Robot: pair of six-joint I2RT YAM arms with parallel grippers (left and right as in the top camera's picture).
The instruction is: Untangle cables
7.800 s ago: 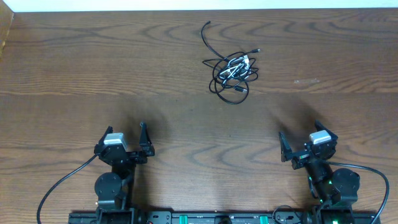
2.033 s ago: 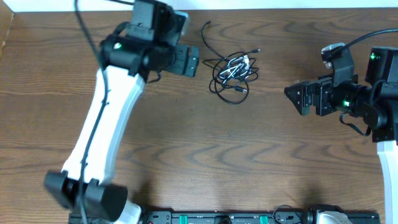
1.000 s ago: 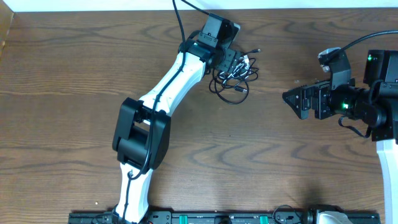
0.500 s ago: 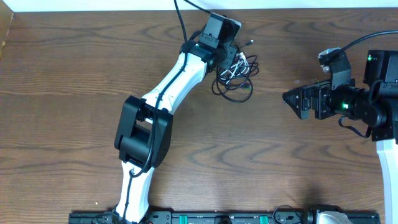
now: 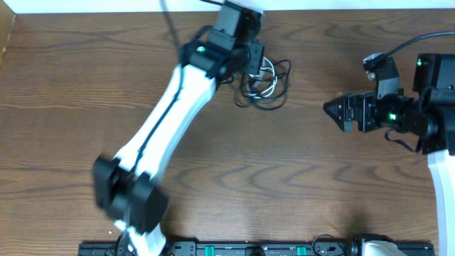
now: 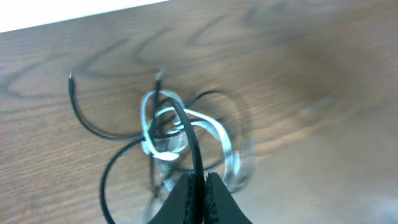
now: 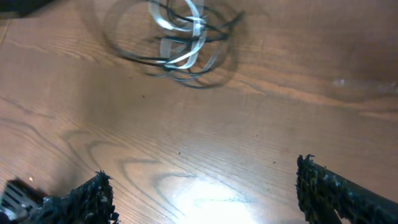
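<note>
Clamped in the left end effector [image 6: 198, 186], the black cable [image 6: 189, 130] should be drawn out slowly, while the right end effector [image 7: 202, 186] is spread apart.

left arm [image 5: 162, 122] white links, black joints; right claw [image 7: 202, 173] black, rough-edged fingers [image 7: 323, 186], possibly padded; thin black cable [image 5: 412, 42].
</note>
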